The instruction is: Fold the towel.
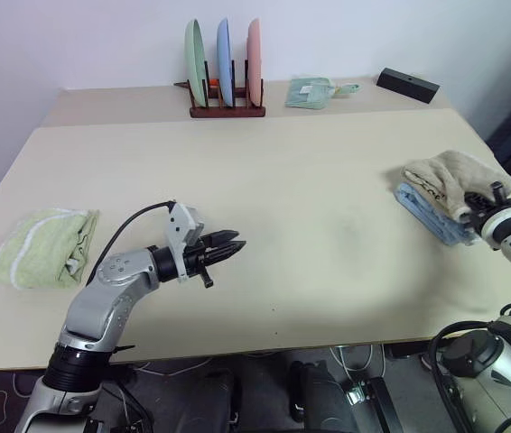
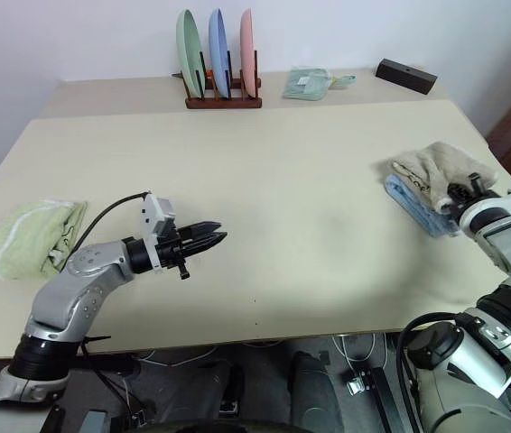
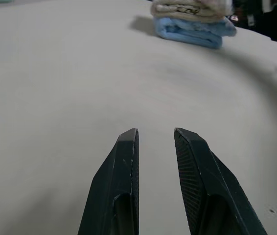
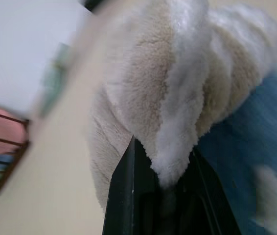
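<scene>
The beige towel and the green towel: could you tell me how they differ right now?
The beige towel lies on a blue towel at the table's right edge, pinched by the right claw. The green towel lies bunched alone at the left edge, untouched. Both are terry cloth.

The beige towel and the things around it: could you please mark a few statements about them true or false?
1. The beige towel lies on the light blue towel. True.
2. The right gripper is shut on the beige towel. True.
3. The left gripper holds the green towel. False: it is open and holds nothing, apart from that towel.
4. The plate rack holds five plates. False: three, green, blue and pink.
</scene>
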